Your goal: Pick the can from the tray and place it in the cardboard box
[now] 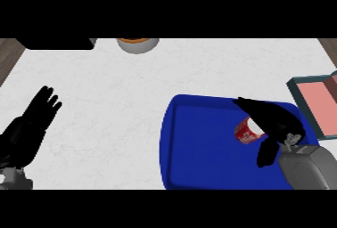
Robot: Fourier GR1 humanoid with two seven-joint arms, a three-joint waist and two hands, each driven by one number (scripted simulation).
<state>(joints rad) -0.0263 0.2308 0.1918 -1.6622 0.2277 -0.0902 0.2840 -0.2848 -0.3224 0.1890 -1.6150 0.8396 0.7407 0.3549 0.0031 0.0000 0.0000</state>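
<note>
So the white bench (132, 111) fills pretty much the whole head view, with a bit of dark wood floor (10, 53) peeking in at the upper corners. Next biggest is the blue tray (204, 164), sitting on the right half of the bench and running down to the lower edge. At the far right edge there's the box (319, 104), only partly in view, teal-ish rim with a pinkish inside, just beside the tray's upper right corner.

The left hand (36, 118) is over on the left side of the bench, fingers straight and spread, pointing up, just resting there, well apart from everything. The right hand (273, 120) comes in from the lower right over the tray, and its fingers and thumb are open round the can (245, 131). The can is red with white markings, tilted, over the tray's right part, half hidden by the hand. Can't tell if it's touching the tray or lifted.

Up at the top edge: a black thing (56, 43) at the left and a small grey bowl (138, 45) with something orange in it.
</note>
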